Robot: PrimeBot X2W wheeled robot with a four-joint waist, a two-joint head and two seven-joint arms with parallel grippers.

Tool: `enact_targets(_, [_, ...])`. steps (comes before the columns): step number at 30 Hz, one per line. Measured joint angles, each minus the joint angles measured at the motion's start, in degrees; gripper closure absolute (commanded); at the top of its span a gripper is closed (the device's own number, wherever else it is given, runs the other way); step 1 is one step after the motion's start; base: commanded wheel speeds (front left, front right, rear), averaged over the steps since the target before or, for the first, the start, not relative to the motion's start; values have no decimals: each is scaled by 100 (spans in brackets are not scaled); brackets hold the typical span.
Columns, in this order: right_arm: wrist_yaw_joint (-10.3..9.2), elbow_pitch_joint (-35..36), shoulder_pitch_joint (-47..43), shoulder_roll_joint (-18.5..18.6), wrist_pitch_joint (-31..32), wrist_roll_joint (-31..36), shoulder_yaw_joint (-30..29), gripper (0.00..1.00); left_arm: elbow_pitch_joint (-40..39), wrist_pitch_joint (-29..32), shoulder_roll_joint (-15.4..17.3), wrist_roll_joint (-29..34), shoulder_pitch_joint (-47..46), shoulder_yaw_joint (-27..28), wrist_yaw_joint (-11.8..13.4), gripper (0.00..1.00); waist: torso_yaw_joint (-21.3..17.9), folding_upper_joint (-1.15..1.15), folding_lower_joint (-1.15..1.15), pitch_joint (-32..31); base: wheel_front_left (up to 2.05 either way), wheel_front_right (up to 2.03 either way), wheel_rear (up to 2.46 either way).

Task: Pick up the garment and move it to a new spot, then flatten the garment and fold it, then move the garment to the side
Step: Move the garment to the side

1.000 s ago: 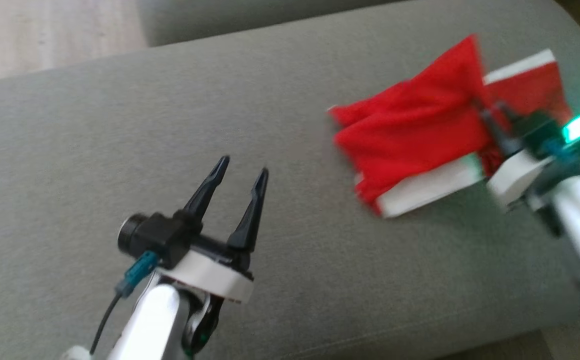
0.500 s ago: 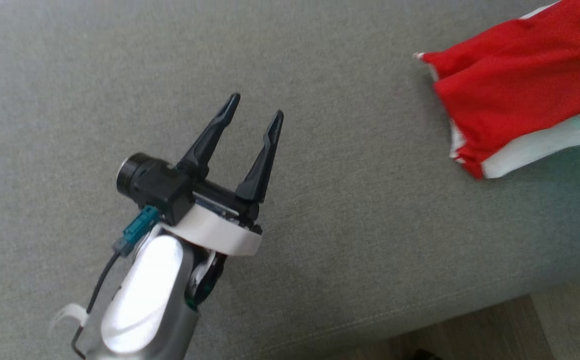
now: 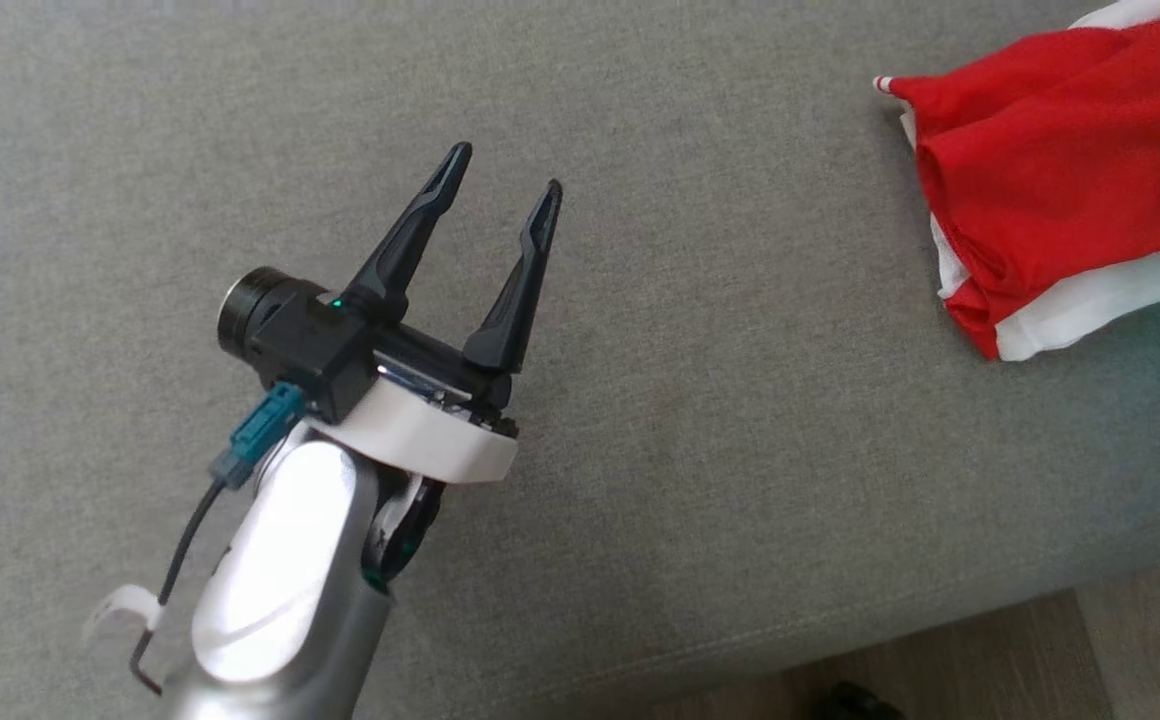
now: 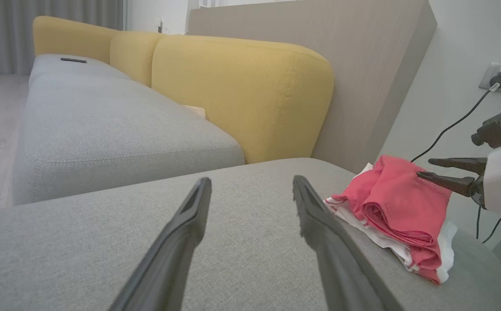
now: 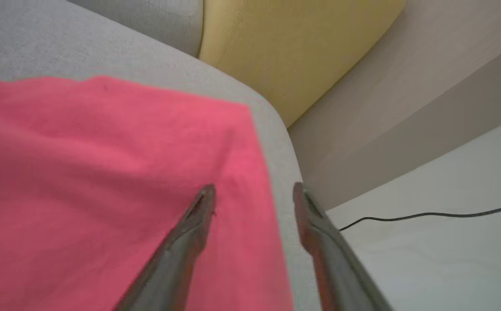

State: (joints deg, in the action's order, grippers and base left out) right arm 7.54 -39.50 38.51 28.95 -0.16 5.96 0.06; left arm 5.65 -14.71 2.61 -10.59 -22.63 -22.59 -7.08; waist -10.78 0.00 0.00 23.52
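Head view: the left hand (image 3: 506, 169) is open above the grey cushion (image 3: 740, 450); the folded red garment (image 3: 1060, 180) lies at the right, with the right hand (image 5: 253, 189) out of view.

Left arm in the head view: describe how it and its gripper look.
The left gripper has two long black fingers that taper to points, set on a black base. A black camera block with a round lens sits beside them, above a white collar. The forearm is glossy silver. A teal connector feeds a thin black cable.
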Motion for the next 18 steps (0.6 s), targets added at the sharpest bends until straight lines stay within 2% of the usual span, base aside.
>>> enact_targets(4, [0,187,-2,-114,-2,232,-86,0,3,0,-2,-21,20,90,-3,0,28,0,0,-180,0,0,0])
enact_targets(10, [0,571,-64,-478,-87,186,-29,0,0,0,-7,-83,207,193,0,0,86,0,0,-525,0,0,0])
enact_targets(18, [0,1481,-727,-1147,-575,-469,118,0,-53,0,-10,-175,748,561,101,0,293,0,-1,-1184,0,0,0])
